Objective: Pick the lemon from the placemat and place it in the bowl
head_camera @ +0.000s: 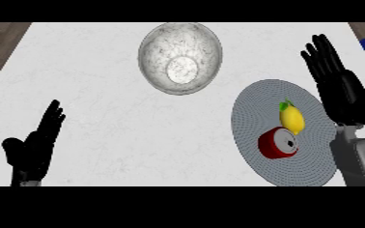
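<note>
One lemon, one red can, one placemat, one bowl and two hands show on the white counter.

The lemon lies on the grey round placemat, just left of the right hand's palm and below its fingertips, not touched by it. The can stands upright on the same mat, touching or nearly touching the lemon's lower left side, nearer the right wrist than the fingers.

The right hand is raised at the mat's right edge, palm flat, fingers straight and slightly spread, pointing up the view and leaning a little left. It holds nothing. Its grey forearm comes in from the lower right corner.

The bowl, marbled grey-white, stands well left of the right fingertips and at about their height in the view, apart from the mat.

The left hand rests at the lower left edge, fingers straight and close together, thumb set off to the left, holding nothing, well apart from everything else.
</note>
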Controlling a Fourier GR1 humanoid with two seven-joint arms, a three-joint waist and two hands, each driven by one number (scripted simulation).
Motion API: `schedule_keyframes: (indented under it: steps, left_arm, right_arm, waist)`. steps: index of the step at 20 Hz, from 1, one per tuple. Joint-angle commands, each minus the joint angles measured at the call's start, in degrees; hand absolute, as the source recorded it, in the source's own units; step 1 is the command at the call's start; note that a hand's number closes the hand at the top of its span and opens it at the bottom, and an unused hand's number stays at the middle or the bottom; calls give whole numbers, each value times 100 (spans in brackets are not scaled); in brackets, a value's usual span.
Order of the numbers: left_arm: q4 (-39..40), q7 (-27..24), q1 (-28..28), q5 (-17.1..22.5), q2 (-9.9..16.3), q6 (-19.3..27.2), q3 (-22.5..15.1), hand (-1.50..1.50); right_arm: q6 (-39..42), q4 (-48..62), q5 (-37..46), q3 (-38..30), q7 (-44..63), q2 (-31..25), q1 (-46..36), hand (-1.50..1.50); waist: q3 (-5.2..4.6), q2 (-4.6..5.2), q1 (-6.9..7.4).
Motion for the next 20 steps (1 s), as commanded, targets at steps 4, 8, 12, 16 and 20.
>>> schedule_keyframes:
  steps: [4,8,12,16,20]
  left_arm:
    - [-439,-13,-805,-456,321,239,88,0]
    - [-748,103,-1216,-586,314,249,-68,0]
    - [-677,449,-1603,-643,322,184,-164,0]
    - [-779,828,-1857,-985,42,533,-514,0]
    - [-819,820,-1731,-867,46,442,-422,0]
  right_arm:
    - [2701,713,-1537,82,-341,-284,-261,150]
    - [2058,1780,-430,-874,-995,-1252,-549,150]
    - [4215,2753,-1253,-899,-2106,-1248,-606,-150]
    - [5055,2850,-343,-836,-3094,-1912,-793,-150]
    - [5351,2776,435,-633,-3568,-2587,-737,-150]
  waist:
    - [-85,-18,-21]
    - [-88,75,7]
    - [-87,57,50]
    - [-84,33,50]
    - [-106,-26,59]
